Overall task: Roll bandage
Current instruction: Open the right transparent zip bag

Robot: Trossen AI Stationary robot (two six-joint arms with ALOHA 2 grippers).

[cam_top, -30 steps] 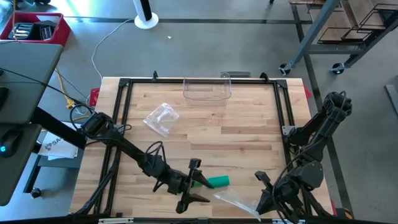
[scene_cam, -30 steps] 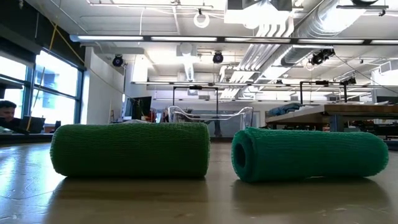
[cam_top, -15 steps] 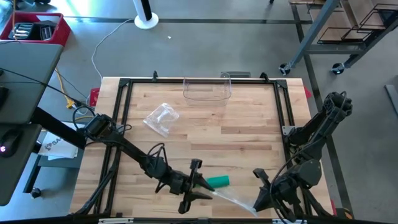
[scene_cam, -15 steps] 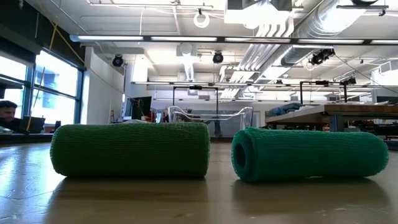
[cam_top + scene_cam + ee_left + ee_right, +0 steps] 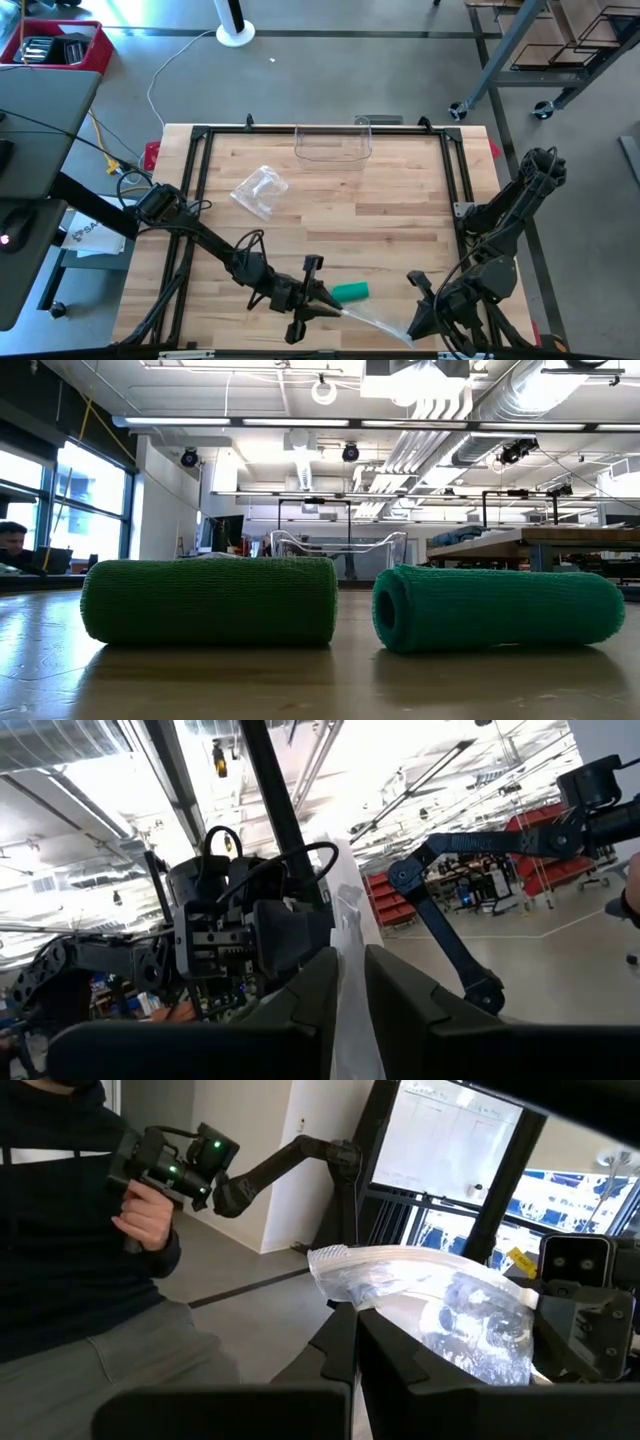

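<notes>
The middle of the counter [image 5: 400,215] is bare wood, wide enough to pass. At 12 o'clock stands a clear box [image 5: 333,145]. At 10 o'clock lies a crumpled bag [image 5: 259,190]. At 6 o'clock both arms, a green roll [image 5: 351,292] and a stretched plastic bag [image 5: 378,321] block the way

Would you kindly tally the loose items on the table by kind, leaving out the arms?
Green bandage rolls: 2, a darker roll and a teal roll
Clear plastic bags: 2, a crumpled bag and a stretched bag
Clear container: 1
Total: 5
</notes>
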